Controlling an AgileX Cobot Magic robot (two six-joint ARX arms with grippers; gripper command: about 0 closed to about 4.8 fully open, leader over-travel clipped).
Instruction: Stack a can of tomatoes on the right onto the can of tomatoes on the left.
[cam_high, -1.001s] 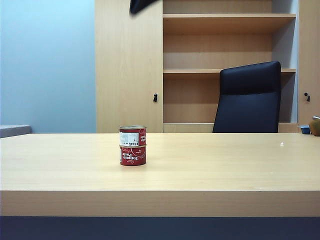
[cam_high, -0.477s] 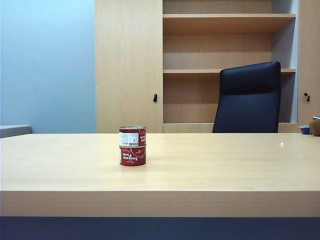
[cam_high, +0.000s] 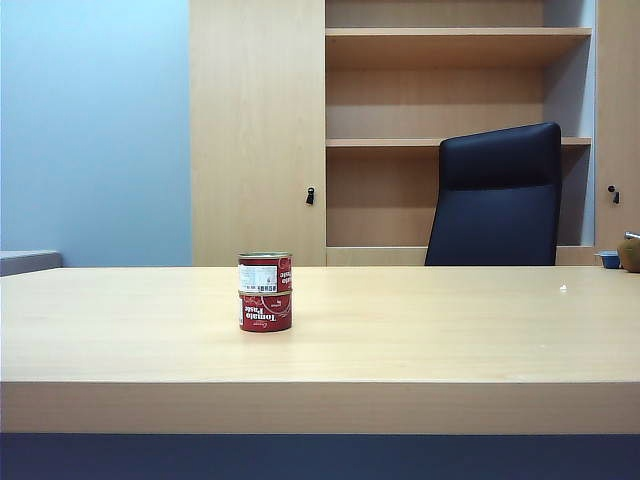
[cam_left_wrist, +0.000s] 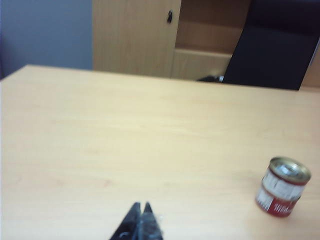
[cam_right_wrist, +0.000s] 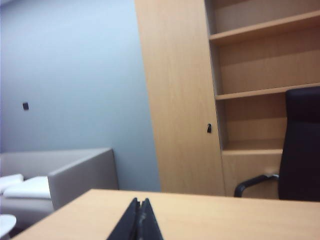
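Two red cans of tomatoes stand stacked on the wooden table (cam_high: 420, 340), left of its middle. The upper can (cam_high: 265, 271) sits squarely on the lower can (cam_high: 266, 311). The left wrist view shows the same stack, upper can (cam_left_wrist: 284, 179) over lower can (cam_left_wrist: 274, 203), well off to the side of my left gripper (cam_left_wrist: 141, 205). That gripper is shut and empty, low over bare tabletop. My right gripper (cam_right_wrist: 140, 201) is shut and empty too, pointing level across the table's edge. Neither gripper shows in the exterior view.
A black office chair (cam_high: 497, 195) stands behind the table at the right. Wooden shelves and a cabinet (cam_high: 258, 130) fill the back wall. A grey sofa (cam_right_wrist: 65, 175) sits beyond the table. Small objects (cam_high: 625, 255) lie at the far right edge.
A dark part of an arm at the top of the exterior view has gone out of sight. The stacked cans have not moved.
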